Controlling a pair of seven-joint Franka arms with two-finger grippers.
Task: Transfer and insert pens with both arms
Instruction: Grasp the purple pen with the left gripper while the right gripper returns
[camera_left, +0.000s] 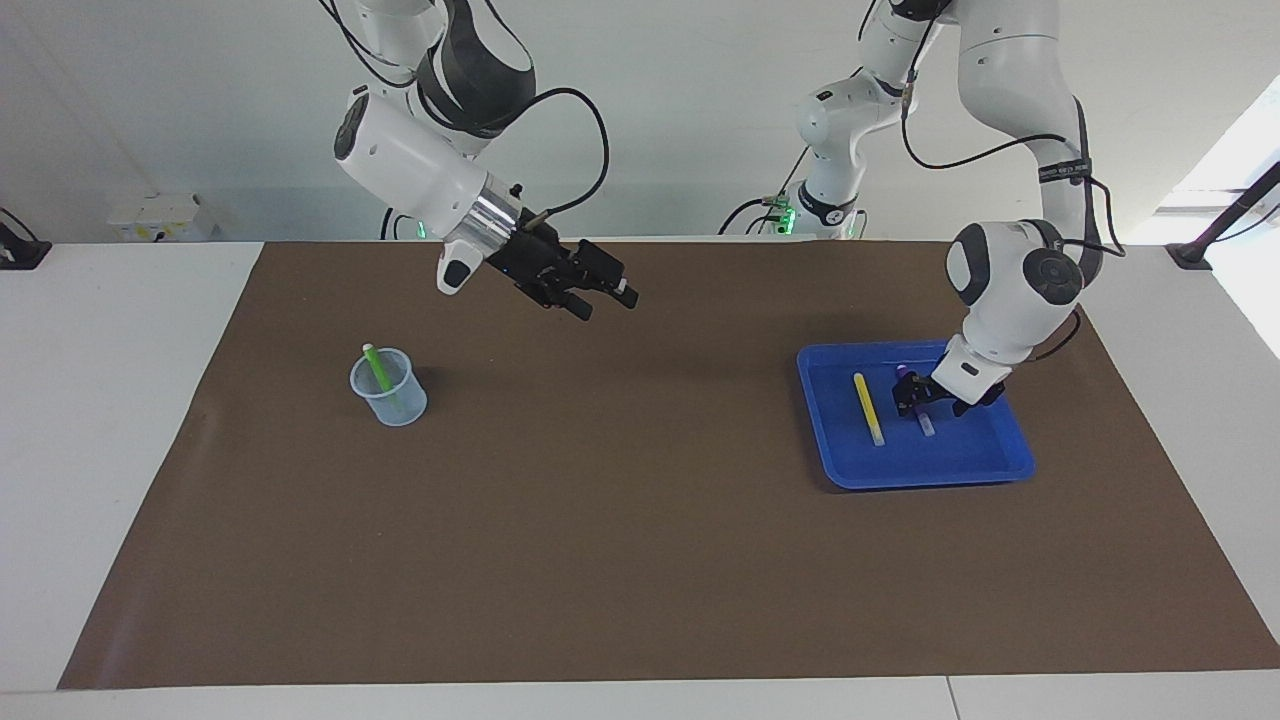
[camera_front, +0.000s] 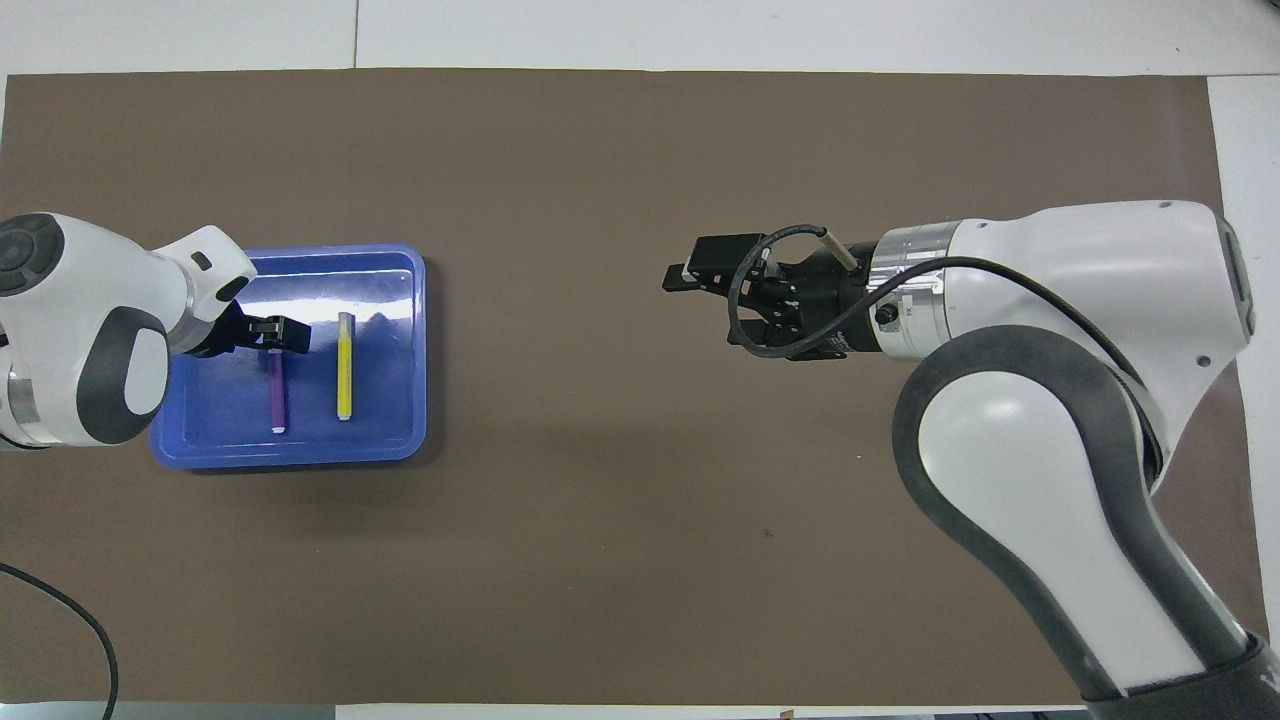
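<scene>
The left gripper (camera_left: 925, 400) is straddling the purple pen (camera_front: 276, 390) wide-jawed, risking rolling it away if closing off-centre.

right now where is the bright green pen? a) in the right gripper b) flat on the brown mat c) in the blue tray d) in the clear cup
d: the bright green pen stands leaning in the clear cup toward the right arm's end of the table; the blue tray holds only the yellow pen and the purple pen.
</scene>
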